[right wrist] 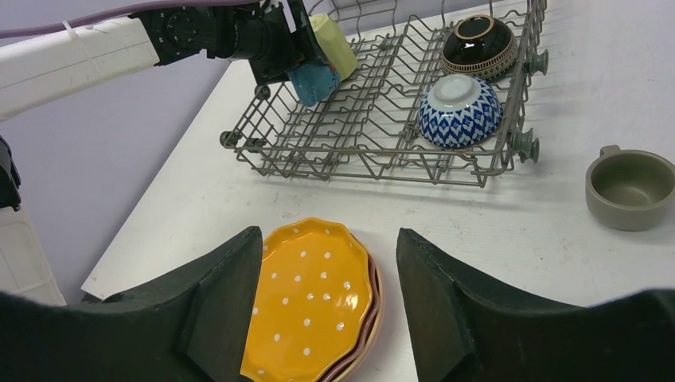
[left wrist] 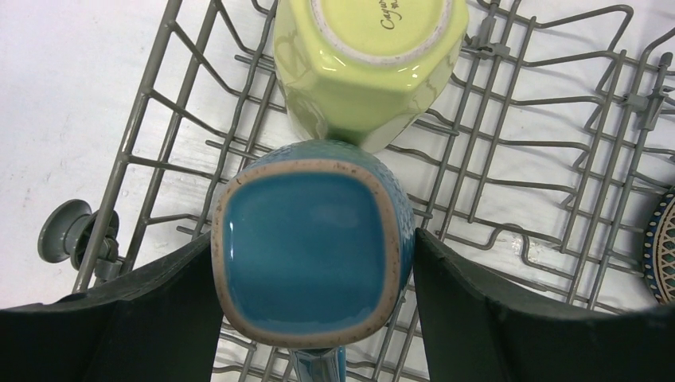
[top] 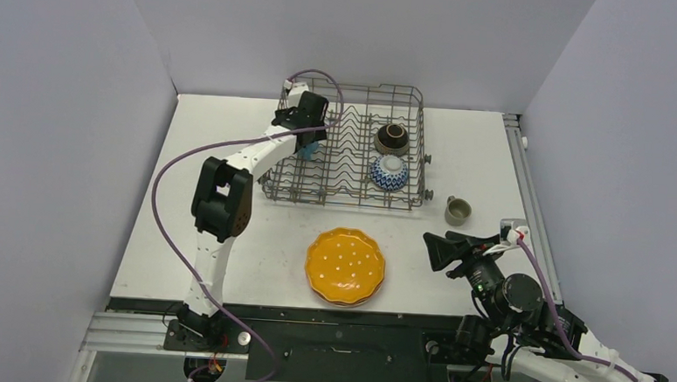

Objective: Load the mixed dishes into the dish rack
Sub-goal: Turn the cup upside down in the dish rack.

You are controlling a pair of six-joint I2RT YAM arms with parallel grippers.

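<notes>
- The dish rack (top: 343, 197) sits at the far middle of the table, its rows of upright tines there to keep dishes propped apart.
- The orange dotted plate (top: 346, 266) tops a stack near the table's front edge, with pink rims showing beneath it. None of the stack is loaded yet. The right gripper (right wrist: 328, 247) hovers to the right of it, jaws spread and empty, probably lining up for a pick.
- The dark brown bowl (top: 391, 138) and, nearer, the blue-white patterned bowl (top: 389, 172) rest upside down in the rack's right part, likely so they drain.
- The blue mug (left wrist: 306, 259) hangs base-up over the middle of the rack's left side, pinched at its sides by the left gripper (left wrist: 314, 239), just beside the pale-yellow mug (left wrist: 366, 64), which is already inverted there.
- The grey mug (top: 457, 211) stands upright on the table right of the rack, waiting its turn.
</notes>
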